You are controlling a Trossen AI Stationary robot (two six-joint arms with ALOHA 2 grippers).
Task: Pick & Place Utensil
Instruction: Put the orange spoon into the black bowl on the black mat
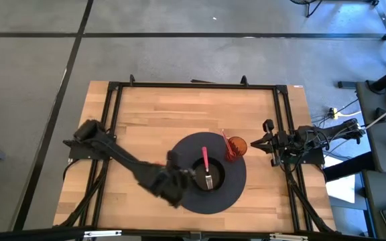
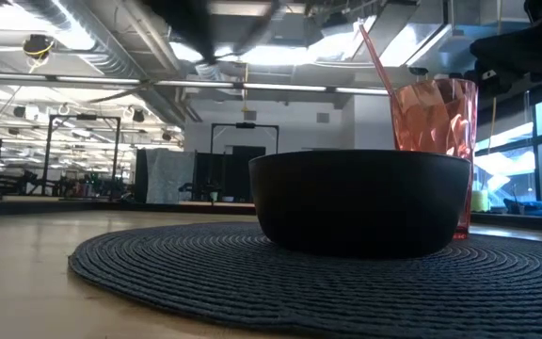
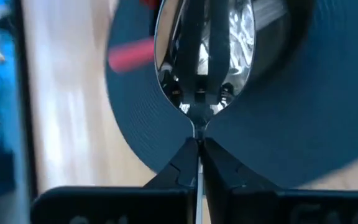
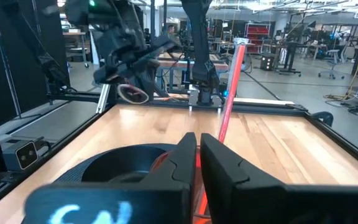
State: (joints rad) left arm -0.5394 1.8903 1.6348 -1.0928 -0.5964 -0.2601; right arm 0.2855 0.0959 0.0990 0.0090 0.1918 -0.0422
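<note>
I have the left pincer [image 1: 194, 175] out over the dark round mat [image 1: 179, 194], clamped tight on the neck of a metal spoon [image 3: 205, 53]. The spoon's shiny bowl juts forward above the rim of the black bowl [image 2: 361, 201], which sits in the middle of the mat. A pink-handled utensil [image 1: 205, 161] rests in the bowl. Just beside it stands an orange cup [image 2: 433, 122] with a red straw [image 2: 375, 56]. My right pincer [image 1: 271, 142] waits at the tabletop [image 1: 153, 114] edge, fingers closed on nothing
</note>
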